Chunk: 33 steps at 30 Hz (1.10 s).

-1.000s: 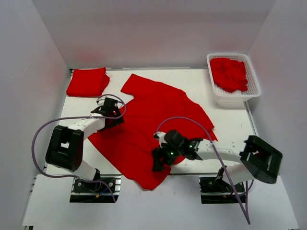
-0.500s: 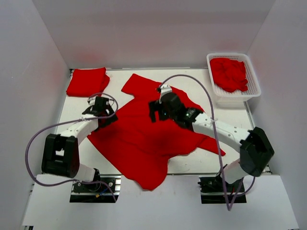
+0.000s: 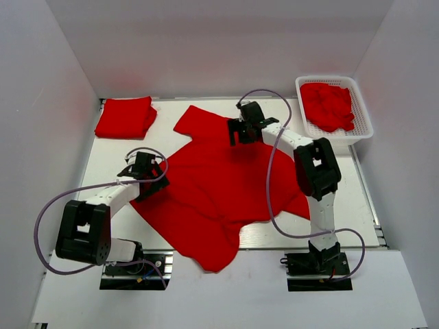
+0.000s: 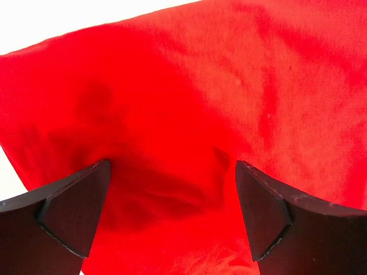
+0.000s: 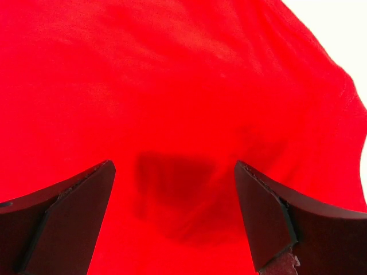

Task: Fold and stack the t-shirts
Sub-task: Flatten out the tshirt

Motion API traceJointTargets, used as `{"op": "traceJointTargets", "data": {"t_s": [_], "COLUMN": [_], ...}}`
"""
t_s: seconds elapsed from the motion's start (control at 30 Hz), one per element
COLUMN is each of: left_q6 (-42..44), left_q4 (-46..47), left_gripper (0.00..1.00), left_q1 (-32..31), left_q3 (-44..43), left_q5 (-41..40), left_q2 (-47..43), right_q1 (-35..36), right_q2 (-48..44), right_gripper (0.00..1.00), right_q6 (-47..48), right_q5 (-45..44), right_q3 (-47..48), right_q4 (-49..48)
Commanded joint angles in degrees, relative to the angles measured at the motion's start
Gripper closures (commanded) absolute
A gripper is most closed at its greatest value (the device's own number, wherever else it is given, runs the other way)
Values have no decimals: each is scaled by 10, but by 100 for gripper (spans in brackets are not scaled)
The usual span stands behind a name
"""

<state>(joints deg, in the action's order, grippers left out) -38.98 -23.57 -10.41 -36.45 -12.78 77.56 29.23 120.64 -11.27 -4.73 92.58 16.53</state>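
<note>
A red t-shirt (image 3: 219, 185) lies spread and rumpled across the middle of the white table, its lower hem hanging over the near edge. My left gripper (image 3: 145, 175) is open just above the shirt's left edge. In the left wrist view, red cloth (image 4: 189, 103) fills the space below the gripper (image 4: 172, 200). My right gripper (image 3: 240, 131) is open, reached far out over the shirt's upper part near the collar. The right wrist view shows the gripper (image 5: 172, 200) over smooth cloth (image 5: 172, 86). A folded red shirt (image 3: 125, 116) lies at the back left.
A white mesh basket (image 3: 329, 142) at the back right holds crumpled red shirts (image 3: 329, 104). White walls close in the left, back and right sides. Bare table (image 3: 110, 157) shows to the left of the spread shirt and between the shirt and the basket.
My right arm has swung from the shirt's near hem to its far upper part, stretching out. My left gripper has shifted slightly along the left edge. The shirt has barely moved.
</note>
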Motion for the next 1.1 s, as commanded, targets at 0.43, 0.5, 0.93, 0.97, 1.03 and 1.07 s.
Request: {"op": "traceJointTargets", "data": {"t_s": [0.43,0.5,0.93,0.97,1.03,1.07], "left_q6": [103,133,252,252,257,257], "left_q4": [3,3,136,143,143,143], "left_gripper": [0,0,0,0,0,0], "left_q1": [18,18,18,18,18,18], "left_q3": [-403,-471,-779,-779,-779,-779], "left_q5": [4,11,196,210,217,223], "left_q2": [423,494,668,660,641,633], "right_q1": [-155,-178,-227,-227,-225,-224], "right_q2": [104,110,138,137,124,120], "right_gripper": [10,10,10,10,10,10], "right_q6": [-18,-22,-17,-16,3,9], "right_q5": [53,52,34,39,66,81], "right_q3": [74,86,181,189,187,189], "right_q4": [78,80,88,86,77,75]}}
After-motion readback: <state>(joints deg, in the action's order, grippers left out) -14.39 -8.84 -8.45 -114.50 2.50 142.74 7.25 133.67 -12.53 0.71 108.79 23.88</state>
